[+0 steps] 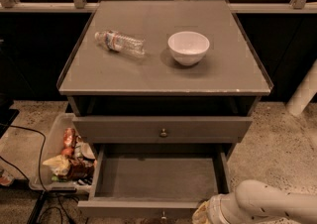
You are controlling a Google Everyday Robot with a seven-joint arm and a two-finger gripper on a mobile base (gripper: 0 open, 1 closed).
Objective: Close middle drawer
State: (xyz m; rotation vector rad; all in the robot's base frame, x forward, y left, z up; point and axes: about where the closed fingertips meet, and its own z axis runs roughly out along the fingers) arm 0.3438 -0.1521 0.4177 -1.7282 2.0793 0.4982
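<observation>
The middle drawer [158,178] is pulled far out and its grey-brown tray is empty. Its flat front [124,208] runs along the bottom edge of the camera view, with a small round knob [162,214] at centre. The drawer above [119,129] has a taller front with its own knob [163,132]. The lowest drawer is hidden. My gripper [203,213] is at the bottom edge, beside the right end of the open drawer's front, on a white forearm [272,202] that comes in from the right.
A plastic water bottle [120,42] lies on the cabinet top [148,74], with a white bowl [188,47] standing to its right. A clear bin of snack packets [67,156] and cables sit on the floor to the left. A white post [303,91] stands at the right.
</observation>
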